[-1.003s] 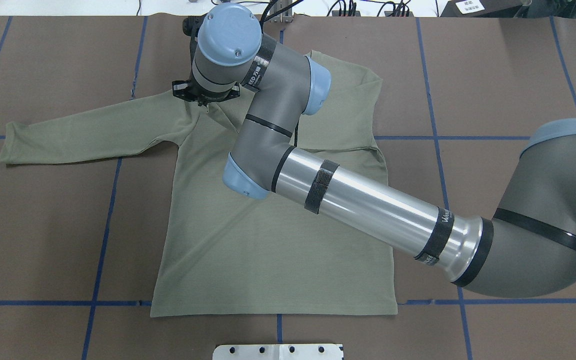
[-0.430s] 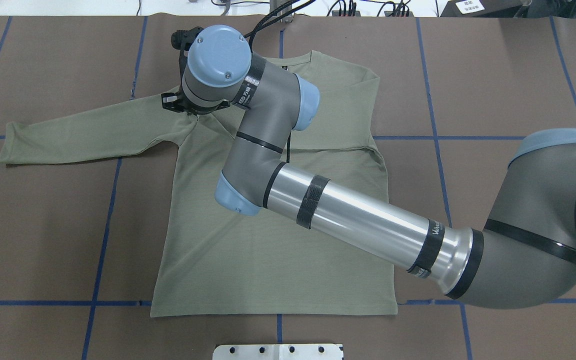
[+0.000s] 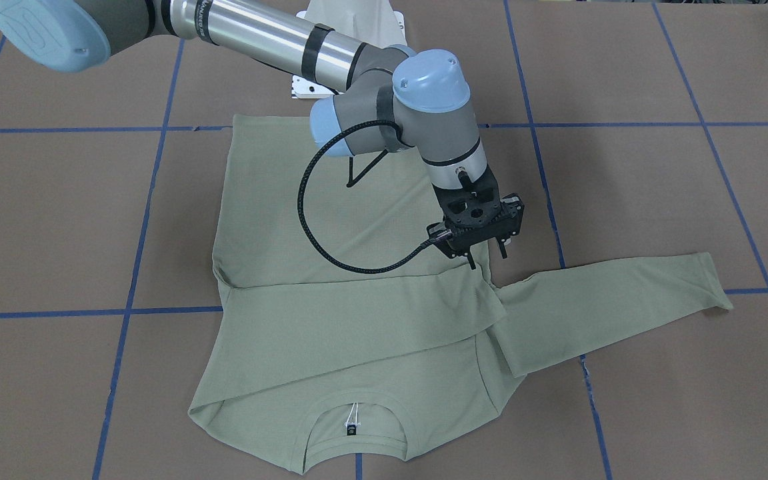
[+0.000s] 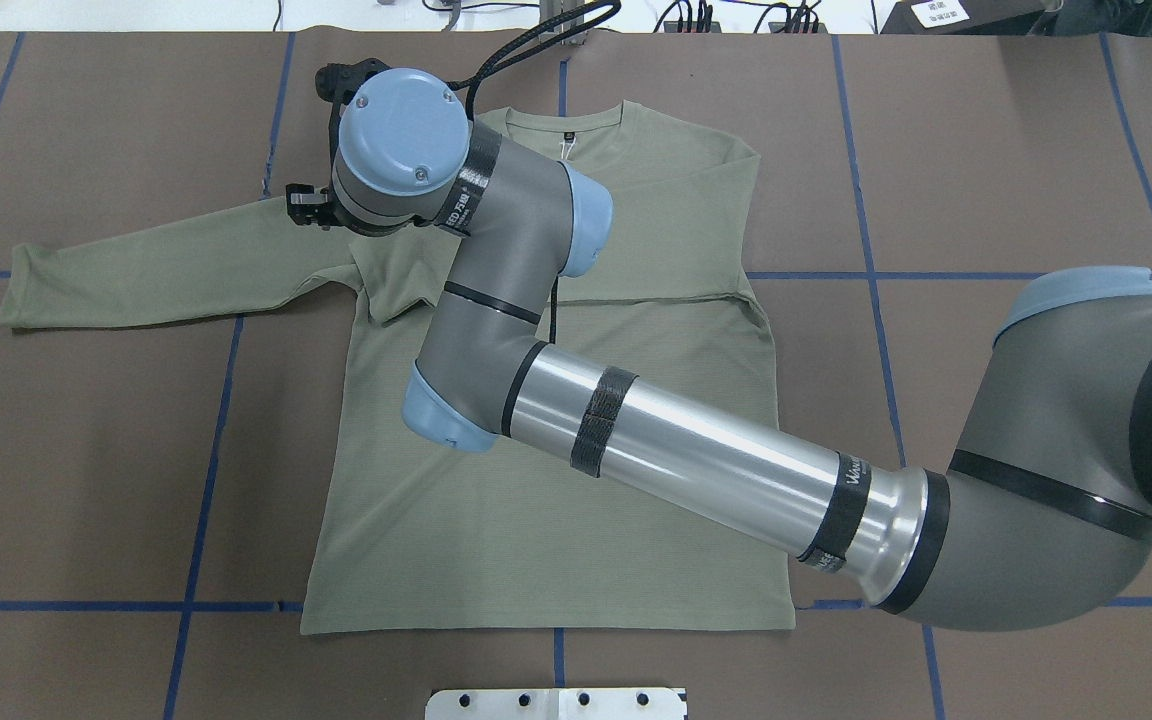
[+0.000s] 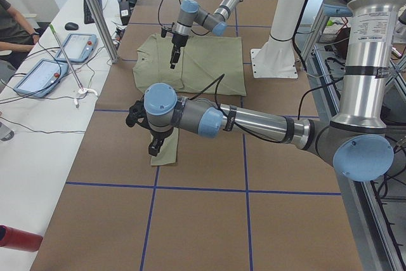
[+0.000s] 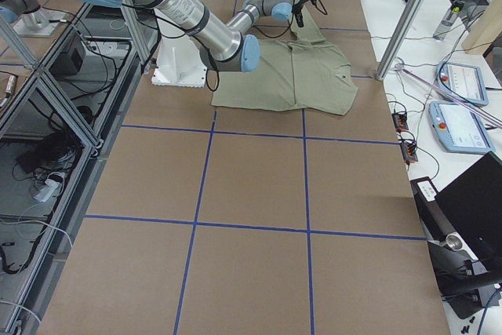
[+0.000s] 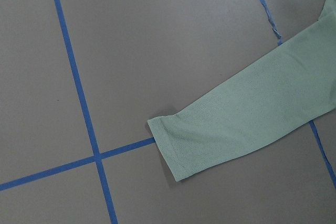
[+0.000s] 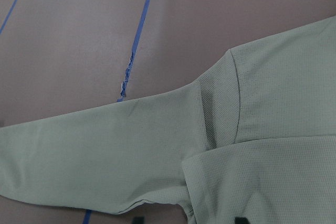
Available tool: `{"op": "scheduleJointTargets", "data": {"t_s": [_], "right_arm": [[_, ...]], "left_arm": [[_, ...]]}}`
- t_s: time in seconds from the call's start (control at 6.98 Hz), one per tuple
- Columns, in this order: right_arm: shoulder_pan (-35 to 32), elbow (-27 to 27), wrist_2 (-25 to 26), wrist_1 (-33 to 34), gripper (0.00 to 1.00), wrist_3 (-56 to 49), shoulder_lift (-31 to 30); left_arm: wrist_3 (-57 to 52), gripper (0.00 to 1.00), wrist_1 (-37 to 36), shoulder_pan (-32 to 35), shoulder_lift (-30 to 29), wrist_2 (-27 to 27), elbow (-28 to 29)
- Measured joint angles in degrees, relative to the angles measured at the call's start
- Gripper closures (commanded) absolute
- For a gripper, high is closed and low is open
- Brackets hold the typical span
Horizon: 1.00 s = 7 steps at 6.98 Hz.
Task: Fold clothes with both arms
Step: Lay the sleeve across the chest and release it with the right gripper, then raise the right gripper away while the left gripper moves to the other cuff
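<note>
Only the front view shows the right gripper (image 3: 489, 259) spread, empty, above the shirt (image 3: 271, 200) shoulder; the left gripper (image 5: 154, 150) is spread too.

Shirt (image 4: 536, 520) on table (image 4: 86, 450), right tool (image 3: 488, 259) over its shoulder

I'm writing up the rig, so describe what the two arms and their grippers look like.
Both the right arm and the left arm are silver tubes with dark grey joint housings, light-blue round caps and black bands, one with white lettering. A black cable runs to the right gripper, a black frame with two thin fingers. The left gripper also looks black.
</note>
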<state>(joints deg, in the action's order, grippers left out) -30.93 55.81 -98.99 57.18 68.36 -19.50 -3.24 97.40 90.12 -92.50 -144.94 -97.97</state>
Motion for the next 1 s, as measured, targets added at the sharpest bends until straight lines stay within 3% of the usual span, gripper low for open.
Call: {"op": "scheduleJointTargets", "data": {"t_s": [0.29,0.43,1.0], "right_arm": [[-0.5,0.2,-0.2,0.7,0.00,2.1,-0.3],[-1.8,2.0,-1.8,3.3,0.00,2.8,-1.5],[-11.9,21.7,-14.8,26.9,0.00,-2.4,-14.2]], "left_arm": [[3.8,0.00,4.0,-0.5,-0.5,0.1,1.9],[9.1,0.00,9.5,-1.8,-0.8,1.0,3.5],[36.4,0.00,30.5,-12.9,-0.1,17.7,7.9]]}}
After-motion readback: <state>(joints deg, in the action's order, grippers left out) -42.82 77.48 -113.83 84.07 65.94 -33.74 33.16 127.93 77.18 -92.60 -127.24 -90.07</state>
